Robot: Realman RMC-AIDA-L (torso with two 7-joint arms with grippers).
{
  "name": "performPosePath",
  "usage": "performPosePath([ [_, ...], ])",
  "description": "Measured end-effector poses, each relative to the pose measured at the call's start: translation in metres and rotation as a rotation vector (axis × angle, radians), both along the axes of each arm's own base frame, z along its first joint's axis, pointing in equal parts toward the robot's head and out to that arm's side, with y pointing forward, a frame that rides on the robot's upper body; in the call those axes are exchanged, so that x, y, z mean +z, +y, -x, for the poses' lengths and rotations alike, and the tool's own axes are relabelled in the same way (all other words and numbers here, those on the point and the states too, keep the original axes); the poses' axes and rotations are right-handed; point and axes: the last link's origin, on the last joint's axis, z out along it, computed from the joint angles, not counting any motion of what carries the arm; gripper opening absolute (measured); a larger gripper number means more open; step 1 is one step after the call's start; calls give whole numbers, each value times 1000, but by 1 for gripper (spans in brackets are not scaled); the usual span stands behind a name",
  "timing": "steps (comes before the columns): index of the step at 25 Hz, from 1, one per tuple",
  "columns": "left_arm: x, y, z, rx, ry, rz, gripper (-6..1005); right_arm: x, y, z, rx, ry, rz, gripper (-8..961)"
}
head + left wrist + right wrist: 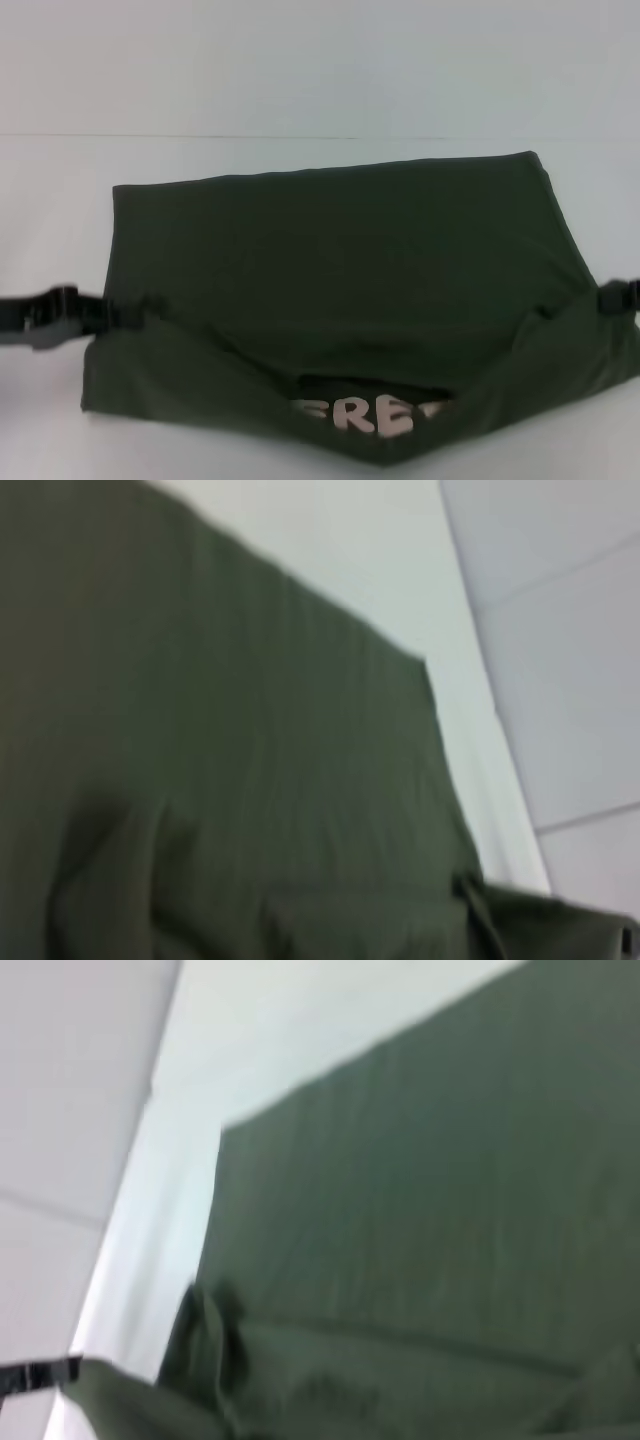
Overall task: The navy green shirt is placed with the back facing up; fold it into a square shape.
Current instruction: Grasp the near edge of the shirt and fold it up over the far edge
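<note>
At nine and three o'clock, my left gripper (150,312) and right gripper (603,298) pinch the navy green shirt (340,260) edges, near hem lifted mid-fold; next, I carry it toward twelve.

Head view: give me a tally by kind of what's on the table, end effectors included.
Olive-green shirt: 1
Black end effectors: 2, left end effector and right end effector, one at each side edge of the shirt
White table: 1
Total: 4
</note>
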Motion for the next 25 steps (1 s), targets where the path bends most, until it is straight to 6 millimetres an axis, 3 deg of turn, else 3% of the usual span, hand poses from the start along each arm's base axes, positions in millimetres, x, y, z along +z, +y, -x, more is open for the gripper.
performPosePath([
  [9,5,44,-4,51,-43,-253,17,-11,32,3,-71,80,-252,47],
  [25,-28,90,-3,111,82,-528,17,-44,77,7,-109,16,-563,47],
])
